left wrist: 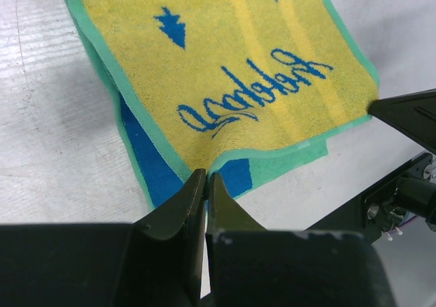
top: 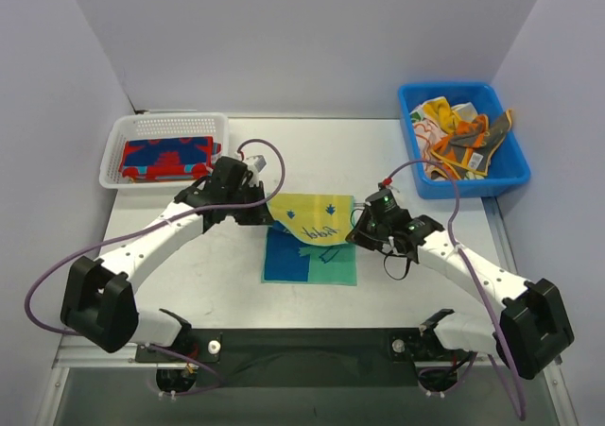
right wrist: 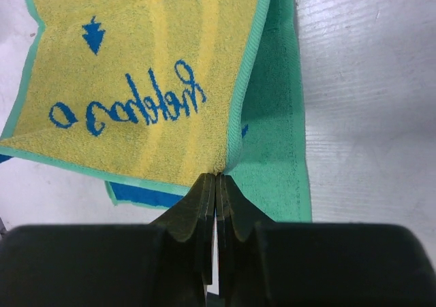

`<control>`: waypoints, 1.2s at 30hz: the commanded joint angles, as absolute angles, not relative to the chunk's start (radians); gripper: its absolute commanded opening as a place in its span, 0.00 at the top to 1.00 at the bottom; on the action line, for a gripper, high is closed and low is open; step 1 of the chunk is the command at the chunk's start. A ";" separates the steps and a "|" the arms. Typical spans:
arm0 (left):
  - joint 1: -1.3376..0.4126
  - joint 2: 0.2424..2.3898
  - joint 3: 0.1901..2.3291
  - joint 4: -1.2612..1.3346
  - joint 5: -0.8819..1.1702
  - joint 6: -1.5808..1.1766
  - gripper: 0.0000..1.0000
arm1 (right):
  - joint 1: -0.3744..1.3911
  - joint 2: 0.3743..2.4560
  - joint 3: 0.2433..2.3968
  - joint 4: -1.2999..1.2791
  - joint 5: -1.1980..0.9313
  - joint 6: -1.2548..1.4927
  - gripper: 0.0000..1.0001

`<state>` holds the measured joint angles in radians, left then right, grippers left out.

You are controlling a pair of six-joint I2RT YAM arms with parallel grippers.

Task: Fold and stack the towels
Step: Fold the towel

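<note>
Two corners of the towel [left wrist: 231, 82] sit clamped, one per claw: left gripper [left wrist: 206, 179], right gripper [right wrist: 216, 179]. Its yellow face spreads just ahead of both.

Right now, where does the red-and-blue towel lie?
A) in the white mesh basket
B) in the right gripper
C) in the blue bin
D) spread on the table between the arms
A: the red-and-blue towel lies inside the white mesh basket, at the far left of the top view.

Unreadable blue script [left wrist: 252, 92] on towel [left wrist: 136, 69]
</note>
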<state>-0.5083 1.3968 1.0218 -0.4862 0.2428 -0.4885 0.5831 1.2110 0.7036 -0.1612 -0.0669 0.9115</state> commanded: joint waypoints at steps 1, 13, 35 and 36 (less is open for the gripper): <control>-0.509 1.324 1.080 -0.521 0.253 -0.466 1.00 | 0.580 1.158 0.776 -0.308 -0.054 0.825 1.00; -0.574 1.210 0.918 -0.569 0.238 -0.523 1.00 | 0.580 1.072 0.781 -0.476 -0.120 0.761 1.00; -0.655 1.318 0.730 -0.495 0.088 -0.558 1.00 | 0.627 1.394 0.707 -0.390 -0.275 0.670 1.00; -0.658 1.301 0.754 -0.506 0.072 -0.554 1.00 | 0.627 1.396 0.706 -0.388 -0.275 0.667 1.00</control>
<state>-0.6514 1.3407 0.7158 -0.5182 0.1532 -0.5617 0.6239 1.3907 0.7025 -0.3595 -0.2638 0.7021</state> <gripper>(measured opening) 0.107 0.024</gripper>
